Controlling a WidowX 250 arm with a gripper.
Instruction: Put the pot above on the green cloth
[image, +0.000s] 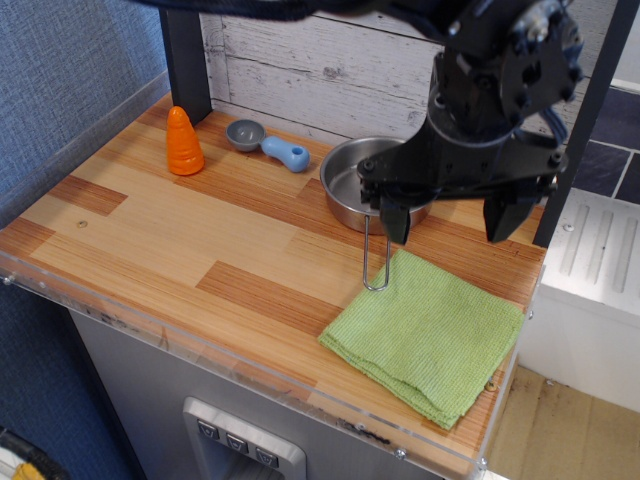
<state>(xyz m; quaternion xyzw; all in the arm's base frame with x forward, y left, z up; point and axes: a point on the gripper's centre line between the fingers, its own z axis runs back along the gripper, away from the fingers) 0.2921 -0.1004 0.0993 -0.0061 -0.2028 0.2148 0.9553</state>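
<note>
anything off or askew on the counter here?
Nothing spilled or damaged. The green cloth lies rotated to the counter edge. The pot sits upright beside it, its handle tip at the cloth's edge. The gripper hangs open.

The pot (350, 183) is shiny bare metal with a thin wire handle. The green cloth (428, 334) is matt, with a coarse woven texture. The counter (170, 240) is smooth striped wood with a clear plastic edge strip. The scoop (266, 143) looks like smooth plastic, as does the glossy orange cone (183, 142). The gripper (450, 215) fingers (396, 218) are matt black
</note>
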